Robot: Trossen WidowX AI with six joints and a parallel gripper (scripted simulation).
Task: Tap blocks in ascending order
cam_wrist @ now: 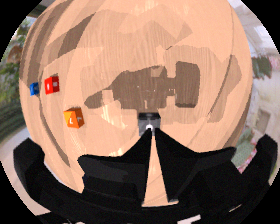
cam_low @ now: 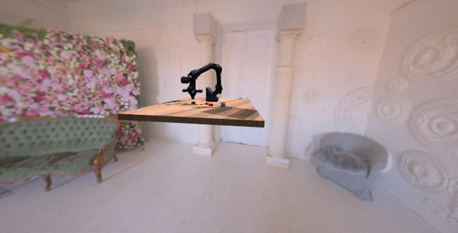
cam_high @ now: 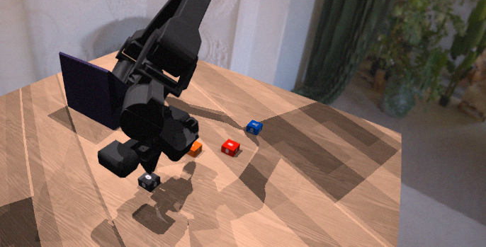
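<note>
The black block [cam_high: 149, 180] sits leftmost on the table [cam_high: 319, 200], with the gripper [cam_high: 150, 168] just above it, fingers pressed together, pinching nothing, likely poised over the first block to tap. Rightwards lie the orange block [cam_high: 195, 148], red block [cam_high: 230, 147] and blue block [cam_high: 254, 127], well apart from the gripper.

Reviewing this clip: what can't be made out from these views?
- Digits on the orange block, red block, blue block and black block: too small and blurred in every view.
- Orange block: partly behind the arm in the top view.
- End effector: fingers together, above the black block; contact with it cannot be told.
- Exterior view: blocks are mere specks.
- Arm's upper part: cut off by the top view's edge.
</note>
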